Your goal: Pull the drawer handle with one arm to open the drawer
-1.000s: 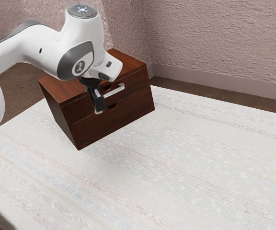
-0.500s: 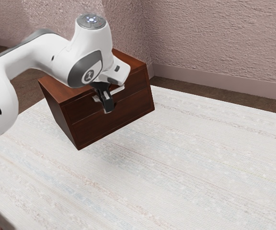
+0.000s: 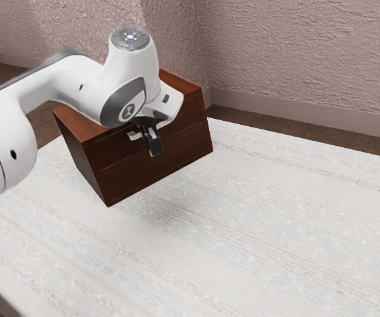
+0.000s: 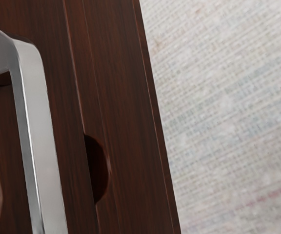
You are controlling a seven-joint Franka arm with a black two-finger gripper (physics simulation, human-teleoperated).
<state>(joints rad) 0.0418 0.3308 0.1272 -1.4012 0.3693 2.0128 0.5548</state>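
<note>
Arm: my 1 white arm (image 3: 58, 84) comes in from the exterior view's left and reaches over the top of the cabinet (image 3: 152, 166).
Gripper: my black gripper (image 3: 152, 139) hangs in front of the upper drawer front (image 3: 190, 111), right at the handle (image 4: 30, 136).
Gripper state: I cannot tell whether it is apart, together or clamped on the handle.
Cabinet: a dark wooden box with 2 drawer fronts, 1 above the other. It stands near the tabletop's far edge, toward the corner at the exterior view's left.
Drawer: the upper drawer front lies flush with the lower front.
Handle: a silver bar standing off the dark wood, just under my hand, with 1 bent end showing.
Notch: a half-round cutout (image 4: 95, 168) on the seam just beside the handle.
Tabletop: a pale woven surface (image 3: 256, 218) that runs from the cabinet to the near edge.
</note>
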